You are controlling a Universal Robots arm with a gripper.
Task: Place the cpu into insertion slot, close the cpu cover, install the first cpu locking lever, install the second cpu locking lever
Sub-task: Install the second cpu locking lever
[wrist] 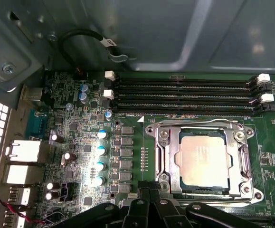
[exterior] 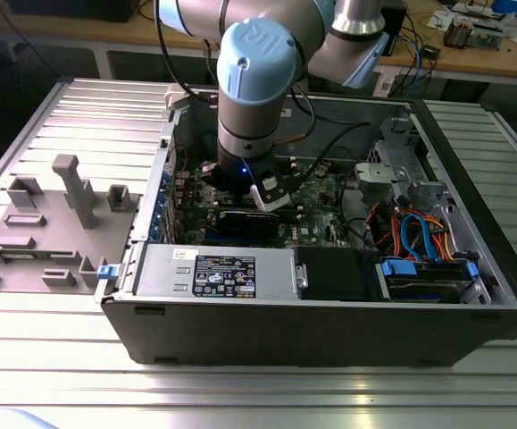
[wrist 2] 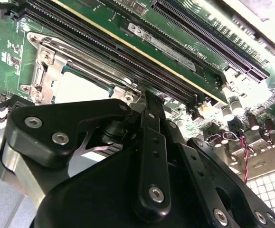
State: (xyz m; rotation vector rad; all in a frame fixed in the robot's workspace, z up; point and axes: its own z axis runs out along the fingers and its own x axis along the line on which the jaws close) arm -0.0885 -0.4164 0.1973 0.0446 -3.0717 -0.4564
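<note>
The cpu (wrist: pixel 203 159), a dull silver square, lies flat in the socket on the green motherboard (wrist: pixel 80 142). The cpu cover (wrist: pixel 168 156), a metal frame with a square window, is down around it. Thin wire levers (wrist: pixel 194 123) run along the frame's edges. My gripper (wrist: pixel 149 191) is shut with nothing between its fingers, its tips just off one side of the socket near a corner. In the second wrist view the black gripper (wrist 2: pixel 144 102) hangs over the socket's edge, beside the bright cpu (wrist 2: pixel 80 88). In the exterior view the arm's wrist (exterior: pixel 249 134) reaches down into the open computer case (exterior: pixel 312 322).
Black memory slots (wrist: pixel 184 97) run beside the socket. Capacitors (wrist: pixel 101 156) and rear ports (wrist: pixel 23 152) stand on the board's other side. A black card (exterior: pixel 245 222), the power supply (exterior: pixel 222 273) and drive cables (exterior: pixel 414 237) fill the case. A grey fixture tray (exterior: pixel 53 223) sits at the exterior view's left.
</note>
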